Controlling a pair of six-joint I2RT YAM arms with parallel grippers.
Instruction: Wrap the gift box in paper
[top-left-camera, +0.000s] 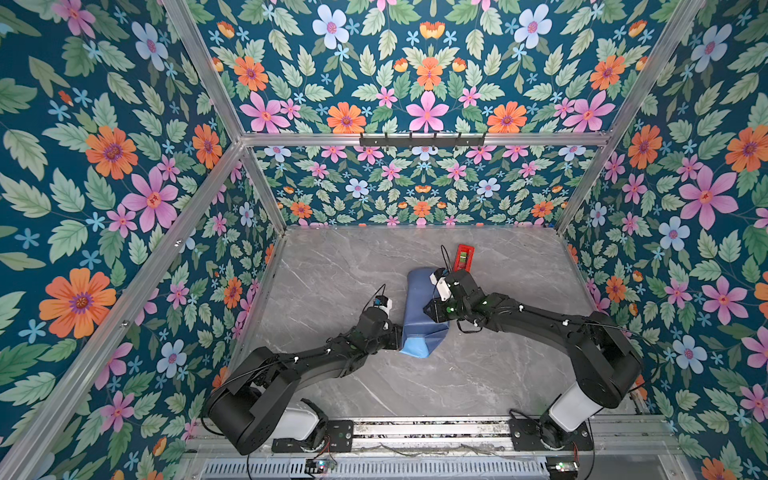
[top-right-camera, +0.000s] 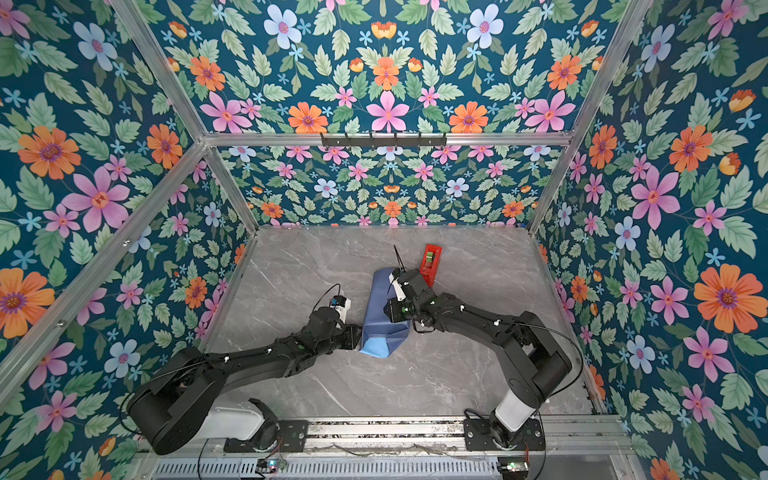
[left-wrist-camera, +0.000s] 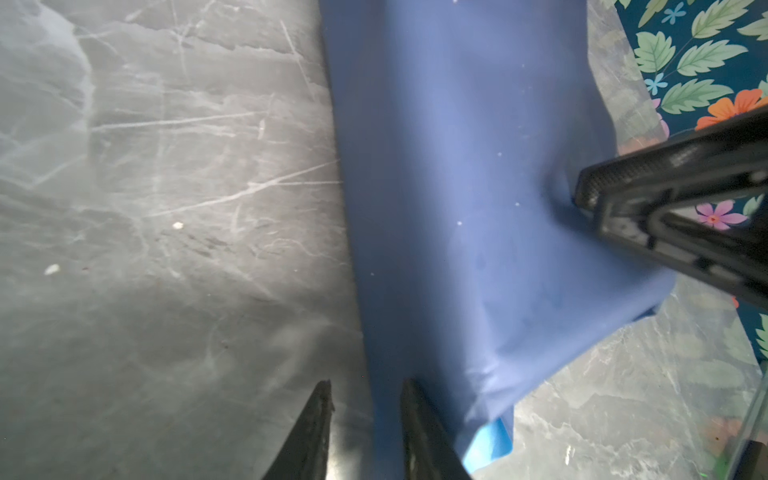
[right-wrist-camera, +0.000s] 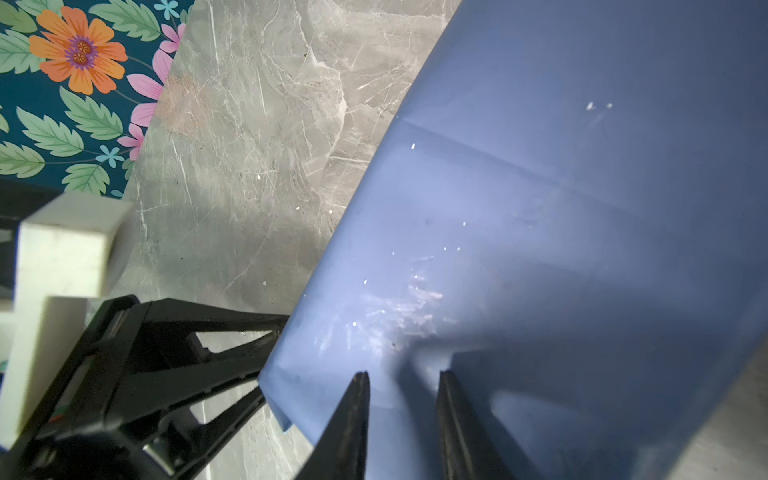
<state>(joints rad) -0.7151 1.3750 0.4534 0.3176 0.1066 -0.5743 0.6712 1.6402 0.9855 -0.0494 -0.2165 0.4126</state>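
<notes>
I'm boxed in on 3 sides by floral wallpaper (top-left-camera: 104, 166): dark teal bg, orange, pink + pale blue flowers, green leaves. Same print on the back wall (top-left-camera: 424, 187) and the panel above it. Edges + corners have alu frame bars (top-left-camera: 291, 139). The horiz bar across the back carries a black hook rail (top-left-camera: 422, 141). My work surface is a grey marble-look tabletop (top-left-camera: 332, 266) w/ white veins; wrist views show fine scratches and a few white specks on it. Front edge: alu rail (top-left-camera: 432, 428), w/ a slotted vent grille (top-left-camera: 374, 469) nearer the cam. Light even, soft shadows on the tabletop.
</notes>
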